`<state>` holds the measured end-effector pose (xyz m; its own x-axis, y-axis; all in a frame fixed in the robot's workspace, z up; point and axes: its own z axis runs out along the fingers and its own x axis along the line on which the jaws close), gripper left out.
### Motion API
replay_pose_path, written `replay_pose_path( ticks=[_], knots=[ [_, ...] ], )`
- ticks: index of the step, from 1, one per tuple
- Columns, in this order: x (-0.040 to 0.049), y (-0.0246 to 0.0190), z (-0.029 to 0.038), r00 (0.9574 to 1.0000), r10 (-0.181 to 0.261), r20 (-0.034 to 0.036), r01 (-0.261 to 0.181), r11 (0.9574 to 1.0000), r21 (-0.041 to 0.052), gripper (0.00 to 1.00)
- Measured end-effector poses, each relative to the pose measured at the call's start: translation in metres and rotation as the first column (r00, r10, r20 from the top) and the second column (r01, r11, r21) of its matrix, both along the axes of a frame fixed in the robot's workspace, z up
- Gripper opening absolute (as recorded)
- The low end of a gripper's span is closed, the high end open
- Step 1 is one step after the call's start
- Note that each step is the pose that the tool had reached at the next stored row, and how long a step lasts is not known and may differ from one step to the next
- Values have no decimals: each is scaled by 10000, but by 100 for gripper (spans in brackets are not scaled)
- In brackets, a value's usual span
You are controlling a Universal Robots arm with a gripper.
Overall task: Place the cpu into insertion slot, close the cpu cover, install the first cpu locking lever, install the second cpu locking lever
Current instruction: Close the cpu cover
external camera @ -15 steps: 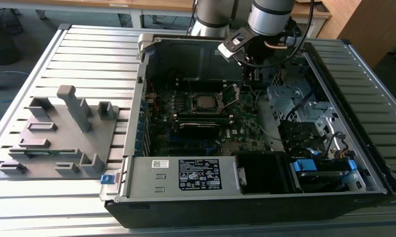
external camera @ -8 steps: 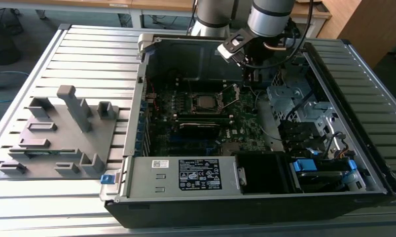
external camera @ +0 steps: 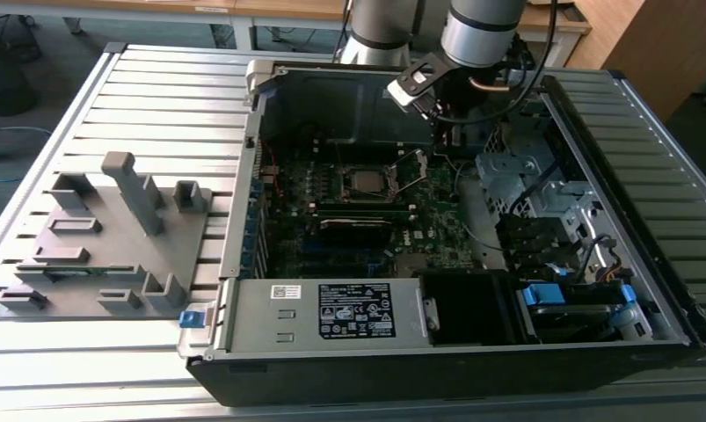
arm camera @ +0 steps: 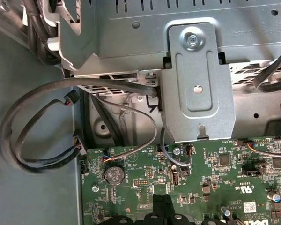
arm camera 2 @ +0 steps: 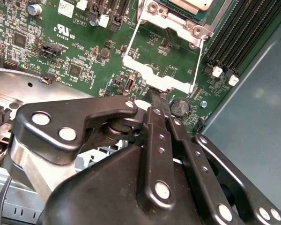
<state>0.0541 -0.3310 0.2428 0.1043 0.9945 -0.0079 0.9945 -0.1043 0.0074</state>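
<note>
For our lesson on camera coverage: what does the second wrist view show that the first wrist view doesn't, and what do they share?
Second wrist view: the silvery cpu cover and the long black memory slots. First wrist view: a grey metal bracket and looped black cables. In both wrist views: the green motherboard, its coin cell battery and the gripper.
</note>
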Motion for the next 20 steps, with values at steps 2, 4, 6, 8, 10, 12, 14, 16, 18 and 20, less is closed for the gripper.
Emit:
replay_pose_path(
  ticks=[2, 4, 6, 8, 10, 12, 14, 16, 18, 20],
  knots=[
    [0, 0, -1, 10000, 0, 0, 0, 10000, 1, 10],
    [0, 0, -2, 10000, 0, 0, 0, 10000, 3, 10],
    [0, 0, -2, 10000, 0, 1, 0, 10000, 3, 10],
    [0, 0, -2, 10000, 0, 1, 0, 10000, 3, 10],
    [-10, 0, -3, 10000, -1, 3, 1, 10000, 4, 10],
    [-30, 0, -2, 10000, 1, 14, -1, 10000, 3, 10],
    [-56, 0, -3, 10000, 0, 30, 0, 10000, 3, 10],
    [-86, 0, -2, 10000, 0, 51, 0, 10000, 4, 10],
    [-119, 0, -2, 10000, 0, 77, 0, 10000, 7, 10],
    [-155, 0, -2, 9999, -1, 106, 1, 10000, 10, 10]
  ],
)
